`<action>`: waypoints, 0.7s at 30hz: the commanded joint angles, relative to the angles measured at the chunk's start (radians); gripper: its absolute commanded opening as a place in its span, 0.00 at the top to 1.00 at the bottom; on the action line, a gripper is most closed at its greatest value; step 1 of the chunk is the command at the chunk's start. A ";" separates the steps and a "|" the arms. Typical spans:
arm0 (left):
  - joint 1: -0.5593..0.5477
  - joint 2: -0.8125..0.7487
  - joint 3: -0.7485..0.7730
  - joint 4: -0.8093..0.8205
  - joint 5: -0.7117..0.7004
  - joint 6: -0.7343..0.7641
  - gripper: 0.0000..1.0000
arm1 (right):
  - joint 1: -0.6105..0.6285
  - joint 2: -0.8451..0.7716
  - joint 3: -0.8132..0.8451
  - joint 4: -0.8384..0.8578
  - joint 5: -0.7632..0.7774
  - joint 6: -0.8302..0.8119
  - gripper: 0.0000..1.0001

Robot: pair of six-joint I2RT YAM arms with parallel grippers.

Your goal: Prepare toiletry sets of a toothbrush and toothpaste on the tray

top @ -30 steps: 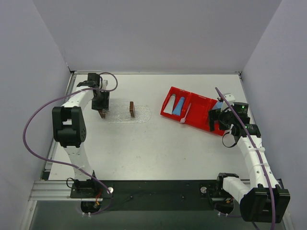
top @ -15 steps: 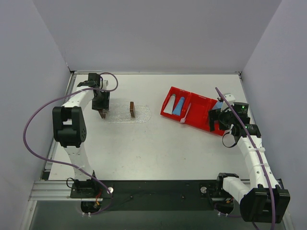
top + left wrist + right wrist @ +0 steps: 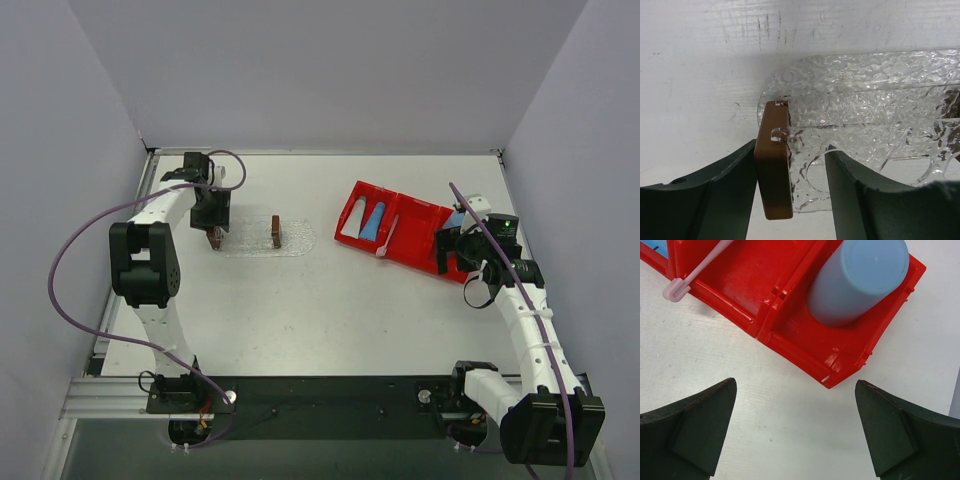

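Inspector: Left tool, condition?

Operator: Apart. One side rests against the brown block at the 9 o'clock end of the tray; the other stands clear, so nothing is clamped.

Inspector: Right tool?

Operator: Wide apart, empty, hovering with the red bin at its 12 o'clock, placed, I judge, to reach in. Toothbrush and toothpaste lie in that bin, at 2 o'clock on the table; no set on the tray.

Top view: fixed, high over the near edge, looking down on the whole table.
Left wrist: close, facing down at the tray end.
Right wrist: close, facing down at a red bin corner.
Both spots also show in the top view.
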 commanded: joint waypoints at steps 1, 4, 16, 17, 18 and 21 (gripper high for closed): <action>-0.002 -0.027 0.020 0.036 0.006 -0.007 0.36 | -0.006 -0.015 0.027 -0.008 -0.020 -0.010 0.00; -0.002 -0.038 0.025 0.032 0.005 -0.001 0.36 | -0.006 -0.012 0.028 -0.008 -0.020 -0.010 0.00; -0.002 -0.076 0.061 0.006 0.003 0.029 0.36 | -0.006 -0.016 0.030 -0.009 -0.023 -0.008 0.00; -0.003 -0.078 0.064 0.003 0.006 0.031 0.36 | -0.006 -0.016 0.028 -0.008 -0.023 -0.008 0.00; -0.003 -0.078 0.067 -0.002 0.006 0.031 0.36 | -0.006 -0.016 0.030 -0.011 -0.021 -0.009 0.00; -0.002 -0.089 0.074 -0.011 0.006 0.036 0.36 | -0.006 -0.015 0.030 -0.009 -0.021 -0.008 0.00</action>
